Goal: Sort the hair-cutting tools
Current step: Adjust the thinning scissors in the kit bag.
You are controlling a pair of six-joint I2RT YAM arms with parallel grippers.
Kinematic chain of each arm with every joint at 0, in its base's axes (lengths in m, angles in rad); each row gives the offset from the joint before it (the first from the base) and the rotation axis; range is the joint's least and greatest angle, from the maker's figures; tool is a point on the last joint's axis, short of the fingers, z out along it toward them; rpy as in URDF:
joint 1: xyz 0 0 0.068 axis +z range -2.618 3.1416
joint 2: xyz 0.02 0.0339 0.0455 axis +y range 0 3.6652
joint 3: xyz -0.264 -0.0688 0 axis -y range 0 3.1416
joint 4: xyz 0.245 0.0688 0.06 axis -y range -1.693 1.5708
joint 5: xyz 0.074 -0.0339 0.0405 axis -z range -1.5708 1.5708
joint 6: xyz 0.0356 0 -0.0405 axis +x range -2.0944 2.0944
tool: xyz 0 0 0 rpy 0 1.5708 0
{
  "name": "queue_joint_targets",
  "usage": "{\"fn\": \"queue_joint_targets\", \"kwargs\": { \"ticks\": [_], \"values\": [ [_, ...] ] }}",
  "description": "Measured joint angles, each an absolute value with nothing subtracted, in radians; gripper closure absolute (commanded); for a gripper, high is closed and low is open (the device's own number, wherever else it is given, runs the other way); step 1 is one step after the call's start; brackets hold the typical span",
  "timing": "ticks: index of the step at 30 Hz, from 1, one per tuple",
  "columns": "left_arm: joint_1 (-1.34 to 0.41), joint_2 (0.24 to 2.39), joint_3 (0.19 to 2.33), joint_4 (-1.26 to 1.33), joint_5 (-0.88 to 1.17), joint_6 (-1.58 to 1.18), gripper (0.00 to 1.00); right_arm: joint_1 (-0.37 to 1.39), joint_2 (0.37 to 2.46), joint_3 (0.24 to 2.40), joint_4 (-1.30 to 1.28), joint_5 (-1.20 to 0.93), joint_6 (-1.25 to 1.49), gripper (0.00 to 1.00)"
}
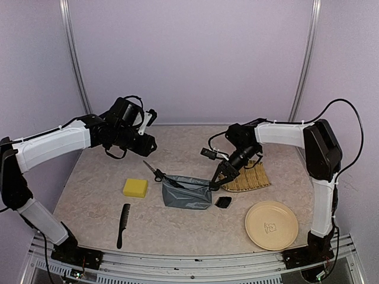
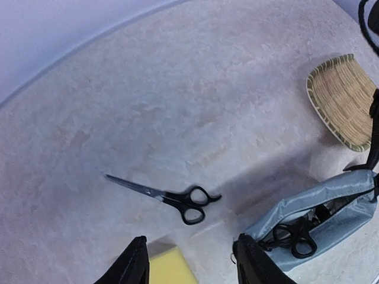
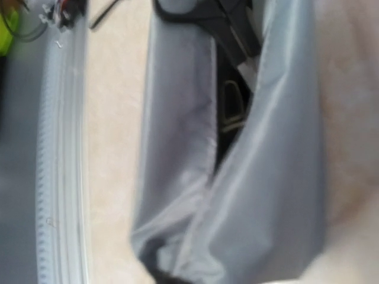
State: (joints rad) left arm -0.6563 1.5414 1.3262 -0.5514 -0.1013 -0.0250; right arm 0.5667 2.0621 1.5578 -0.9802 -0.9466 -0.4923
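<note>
My left fingers (image 2: 192,242) were apart over black-handled steel scissors (image 2: 172,198) on the mottled table (image 2: 177,89). My right fingers (image 1: 217,181), at the limp grey fabric pouch (image 1: 186,196), were too blurred to judge.

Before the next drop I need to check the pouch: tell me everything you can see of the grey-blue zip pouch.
The grey-blue zip pouch is soft, fabric-looking, slumped and creased, its top gaping open. It lies on the table between the yellow sponge and woven tray. Black scissor handles show inside. The right gripper is at its right end; contact unclear.
</note>
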Motion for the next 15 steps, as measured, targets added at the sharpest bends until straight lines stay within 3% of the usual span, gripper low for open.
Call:
{"fn": "queue_joint_targets", "kwargs": {
  "ticks": [7, 15],
  "values": [
    [-0.647, 1.528, 1.128, -0.457, 0.081, -0.286, 0.50, 0.567, 1.962, 1.621, -0.956, -0.754, -0.508, 0.59],
    [-0.578, 1.512, 1.071, -0.359, 0.206, -0.388, 0.54, 0.646, 1.929, 1.703, -0.851, -0.633, -0.494, 0.55]
  ]
}}
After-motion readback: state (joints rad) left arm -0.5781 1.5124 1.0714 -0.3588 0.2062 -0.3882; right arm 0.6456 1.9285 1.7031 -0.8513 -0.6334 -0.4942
